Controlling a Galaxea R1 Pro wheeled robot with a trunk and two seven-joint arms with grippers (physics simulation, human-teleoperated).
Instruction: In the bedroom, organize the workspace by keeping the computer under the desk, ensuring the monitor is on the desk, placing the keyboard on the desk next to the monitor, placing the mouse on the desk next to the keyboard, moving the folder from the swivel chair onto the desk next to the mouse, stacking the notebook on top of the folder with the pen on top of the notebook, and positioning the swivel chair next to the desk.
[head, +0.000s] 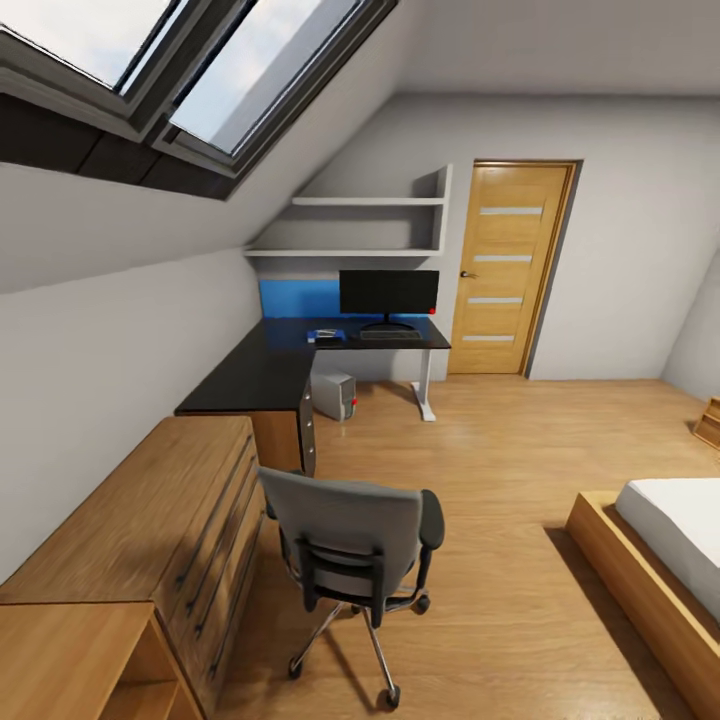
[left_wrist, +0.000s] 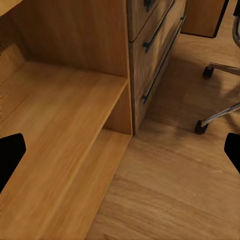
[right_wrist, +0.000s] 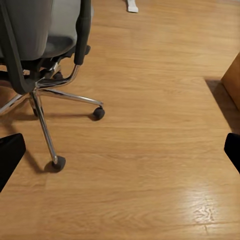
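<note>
Left gripper (left_wrist: 120, 150): hanging with fingers spread wide, gripping nothing, pointing at floor beside dresser (left_wrist: 150, 55) and open shelf unit.
Right gripper (right_wrist: 120, 150): likewise splayed and carrying nothing, hovering over bare floor near chair (right_wrist: 45, 55) base.
Chair (head: 350, 550): standing just ahead, back turned to camera, beside dresser (head: 150, 520), well apart from desk (head: 260, 375).
Desk: sitting in far corner, bearing monitor (head: 388, 295) with keyboard (head: 390, 335) in front; small blue item, probably folder (head: 327, 335), lying beside; too small for telling mouse, notebook or pen.
Computer (head: 334, 394): resting on floor under desk.
Step, judging by layout: approaching chair for moving to desk.
Next: closing in, taking hold of chair back, rolling toward desk.
</note>
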